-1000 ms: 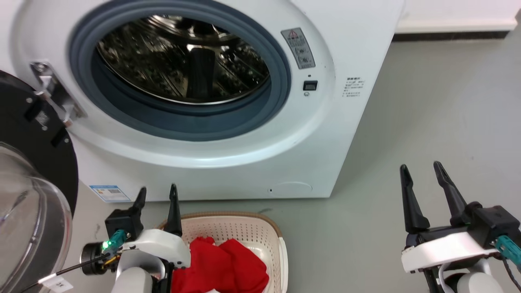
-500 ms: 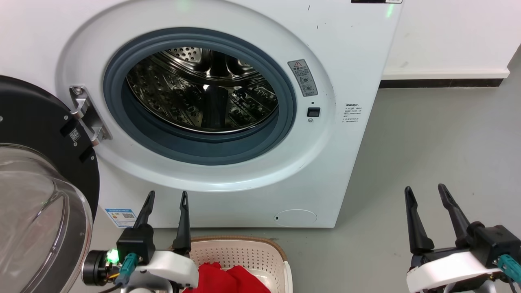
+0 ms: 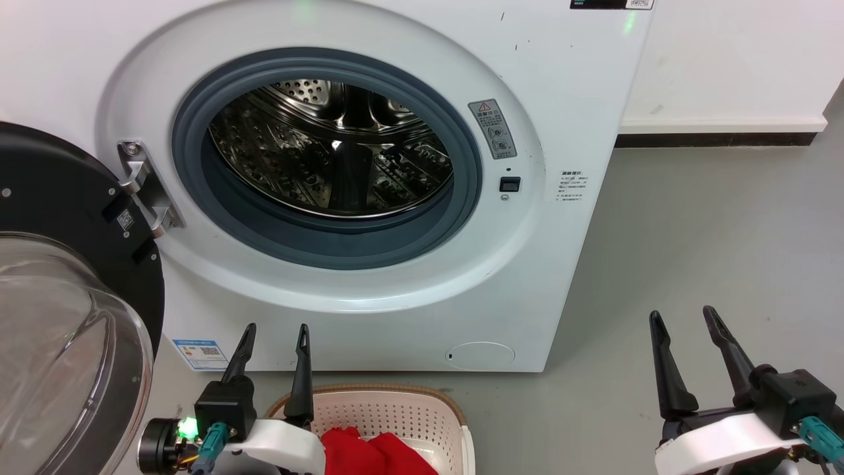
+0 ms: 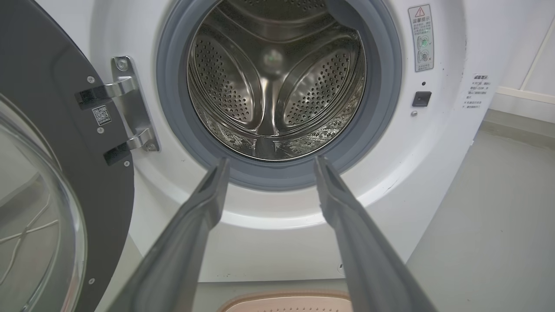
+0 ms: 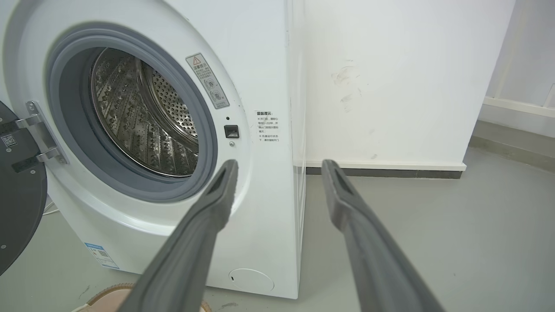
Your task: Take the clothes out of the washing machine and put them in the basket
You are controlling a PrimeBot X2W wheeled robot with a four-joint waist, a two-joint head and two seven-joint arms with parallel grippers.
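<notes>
The white washing machine [image 3: 369, 290] [image 4: 277, 225] [image 5: 269, 86] faces me with its door swung open to the left. Its steel drum [image 3: 330, 158] [image 4: 277, 82] shows bare perforated metal with no fabric inside. Red clothes [image 3: 372, 452] lie in the cream basket [image 3: 395, 406] [image 4: 286, 303] on the floor just below the machine. My left gripper [image 3: 275, 328] [image 4: 269, 162] hovers open over the basket's far left rim, with nothing between its fingers. My right gripper [image 3: 682, 315] [image 5: 279, 164] is open and empty above the floor, to the right of the machine.
The black-rimmed glass door [image 3: 59, 316] [image 4: 47, 182] stands open at the left, close beside my left arm. Grey floor [image 3: 692, 231] stretches to the right of the machine up to a white wall with a dark skirting [image 3: 719, 138].
The head view has tilted up, so the machine shows lower and more of its drum is seen. Both grippers stay open and empty, much where they were.
</notes>
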